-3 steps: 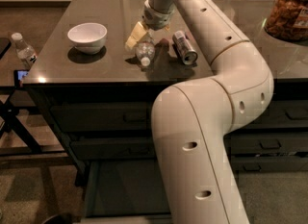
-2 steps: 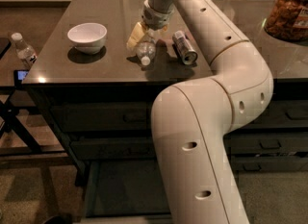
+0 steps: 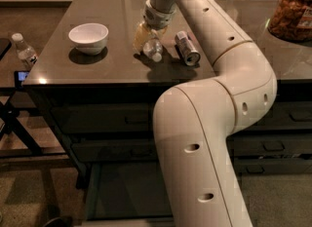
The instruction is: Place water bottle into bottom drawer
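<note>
A dark glossy surface (image 3: pixel 97 70) tops a stack of drawers in a dim room. Set against the frames from the last second, the gripper's fingers have drawn closer together and the bottle has turned a little. The gripper (image 3: pixel 146 35) hangs at the same spot over the water bottle (image 3: pixel 152 49), which lies on its side, cap toward the camera, between the white bowl (image 3: pixel 88 37) and a toppled can (image 3: pixel 187 48). The lift has probably not begun. I cannot tell whether the gripper has closed on the bottle. The bottom drawer (image 3: pixel 126 192) stands pulled out, and its visible floor shows nothing, though the arm hides its right part. The bowl looks empty. A jar (image 3: pixel 292 11) at the far right holds something brownish.
</note>
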Controlling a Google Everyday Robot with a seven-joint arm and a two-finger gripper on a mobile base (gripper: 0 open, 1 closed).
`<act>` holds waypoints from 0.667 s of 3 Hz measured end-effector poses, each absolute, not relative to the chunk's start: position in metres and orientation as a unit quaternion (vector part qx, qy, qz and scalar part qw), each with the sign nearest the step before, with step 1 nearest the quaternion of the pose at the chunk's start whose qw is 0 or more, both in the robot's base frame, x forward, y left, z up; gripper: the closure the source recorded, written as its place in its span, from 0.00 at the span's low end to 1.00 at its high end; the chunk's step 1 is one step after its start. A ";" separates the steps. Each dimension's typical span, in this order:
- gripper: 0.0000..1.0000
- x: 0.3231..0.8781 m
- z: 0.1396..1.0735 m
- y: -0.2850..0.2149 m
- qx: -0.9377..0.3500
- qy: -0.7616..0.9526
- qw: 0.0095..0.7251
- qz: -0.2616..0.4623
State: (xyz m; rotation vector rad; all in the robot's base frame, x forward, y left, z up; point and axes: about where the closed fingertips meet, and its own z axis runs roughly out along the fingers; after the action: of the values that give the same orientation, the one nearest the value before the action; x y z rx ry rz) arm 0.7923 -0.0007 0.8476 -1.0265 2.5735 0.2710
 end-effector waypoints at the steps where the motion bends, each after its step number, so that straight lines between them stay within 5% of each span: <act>1: 0.87 0.792 0.848 -0.001 -0.363 0.910 0.178 0.096; 2: 1.00 0.792 0.848 -0.001 -0.363 0.910 0.178 0.096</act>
State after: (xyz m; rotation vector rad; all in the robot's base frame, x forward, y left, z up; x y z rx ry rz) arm 0.7923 -0.0007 0.8476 -1.0265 2.5735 0.2710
